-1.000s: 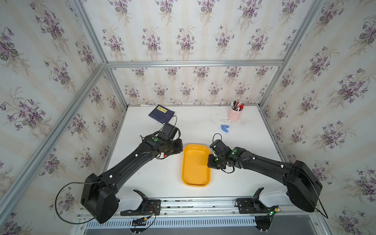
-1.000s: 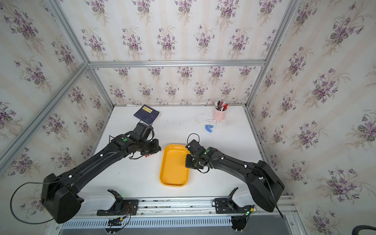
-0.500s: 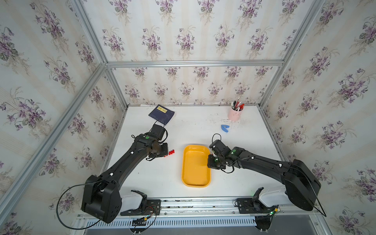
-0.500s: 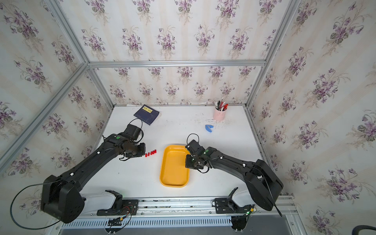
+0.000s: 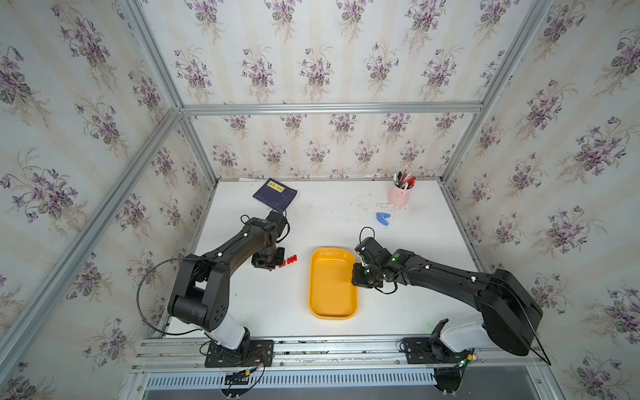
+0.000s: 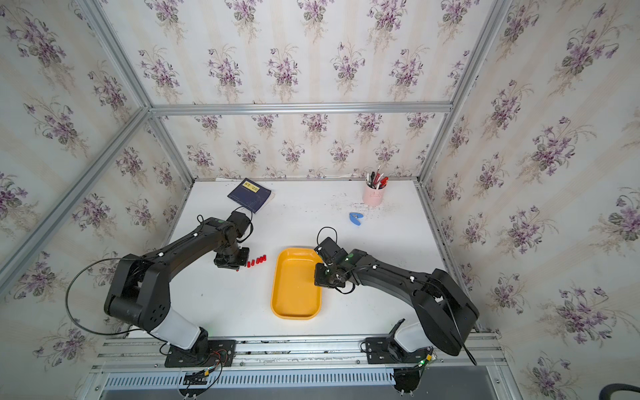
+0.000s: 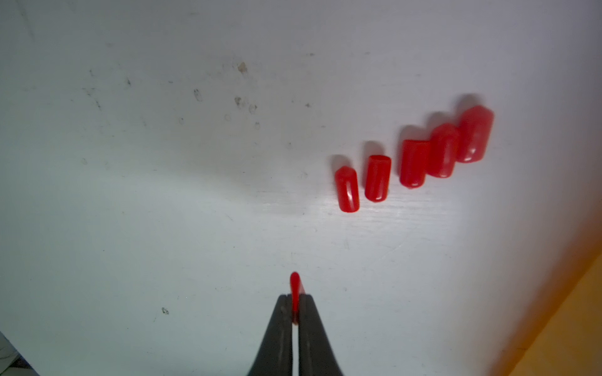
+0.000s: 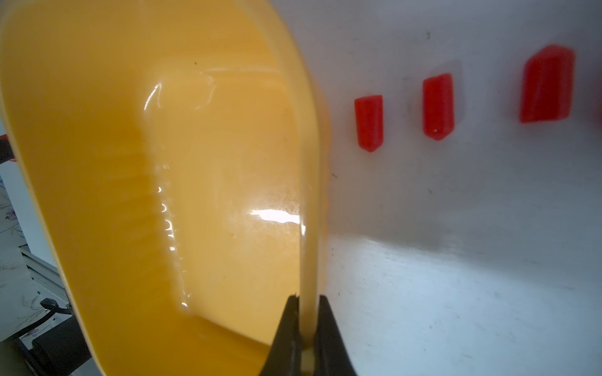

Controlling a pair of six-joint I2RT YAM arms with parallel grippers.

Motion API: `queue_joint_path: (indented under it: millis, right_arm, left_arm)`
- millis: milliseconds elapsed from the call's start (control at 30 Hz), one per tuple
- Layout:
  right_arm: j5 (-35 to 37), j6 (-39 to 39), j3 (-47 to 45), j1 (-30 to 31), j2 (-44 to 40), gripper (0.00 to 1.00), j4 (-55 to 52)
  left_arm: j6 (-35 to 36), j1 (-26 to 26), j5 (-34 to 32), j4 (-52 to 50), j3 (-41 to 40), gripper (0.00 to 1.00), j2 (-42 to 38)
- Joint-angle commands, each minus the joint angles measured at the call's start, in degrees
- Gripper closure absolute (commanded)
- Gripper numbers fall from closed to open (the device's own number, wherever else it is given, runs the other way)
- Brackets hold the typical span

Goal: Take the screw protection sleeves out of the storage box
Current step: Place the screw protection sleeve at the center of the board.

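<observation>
The left end effector (image 7: 294, 301) is pressed together on one screw protection sleeve (image 7: 294, 285). Its rounded red tip pokes out past the dark fingers, over the white surface (image 7: 163, 195). Near it, five more screw protection sleeves (image 7: 413, 162) lie in a slanted row. Three touch side by side and two sit slightly apart. In a top view this row of sleeves (image 5: 290, 260) lies between the left end effector and the left long rim of the storage box (image 5: 332, 294), with only a narrow strip of surface on either side.

The right end effector (image 8: 308, 302) pinches the box's right long rim, one finger inside the wall and one outside. Outside that rim, three further red sleeves (image 8: 438, 105) lie spaced apart on the surface.

The storage box (image 6: 294, 291) is shallow and yellow-orange, with rounded corners, a low rim and a glossy floor catching highlights. Behind it stretches a broad run of white surface. A navy booklet (image 5: 275, 195), a pink pen cup (image 5: 399, 195) and a small blue object (image 5: 383, 219) sit well apart near the back edge.
</observation>
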Motion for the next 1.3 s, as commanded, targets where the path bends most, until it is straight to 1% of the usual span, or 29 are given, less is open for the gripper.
queue_joint_path:
  millis: [0, 167, 267, 333, 433, 567, 700, 833, 1100, 1267]
  right_arm:
    - [0.19, -0.97, 0.41, -0.05, 0.40, 1.00, 1.06]
    - [-0.06, -1.28, 0.55, -0.05, 0.91, 1.00, 1.11]
    - [0.15, -1.37, 0.51, 0.00, 0.96, 1.00, 1.17]
    - [0.11, -1.50, 0.58, -0.05, 0.98, 1.00, 1.17]
    - [0.07, -1.55, 0.80, -0.05, 1.19, 1.00, 1.17]
    - [0.07, -1.78, 0.93, -0.05, 1.35, 1.00, 1.02]
    - [-0.02, -1.81, 1.03, -0.05, 1.86, 1.00, 1.00]
    - [-0.02, -1.98, 1.29, -0.05, 2.04, 1.00, 0.93]
    - [-0.02, -1.99, 1.30, -0.05, 2.08, 1.00, 0.91]
    - [0.07, -1.97, 1.29, -0.05, 1.84, 1.00, 0.82]
  left_arm:
    - [0.78, -0.04, -0.85, -0.29, 0.65, 0.90, 1.45]
    - [-0.19, -0.19, -0.88, 1.56, 0.54, 0.89, 3.81]
    - [-0.59, -0.21, -1.01, 3.50, 0.15, 0.86, 4.59]
    - [-0.43, -0.22, -1.01, 4.51, 0.08, 0.86, 5.22]
    - [-0.91, -0.21, -2.72, 5.42, -0.09, 0.87, 5.49]
    - [-0.68, -0.27, -0.76, 6.41, 0.28, 0.87, 6.56]
    - [-0.77, -0.30, -0.17, 6.79, 0.11, 0.87, 7.40]
    - [-1.10, -0.30, -0.15, 7.21, -0.23, 0.85, 7.67]
    - [-1.77, -0.26, 0.35, 7.48, -0.45, 0.80, 5.70]
    - [-1.97, -0.30, 0.61, 7.48, -1.02, 0.78, 4.71]
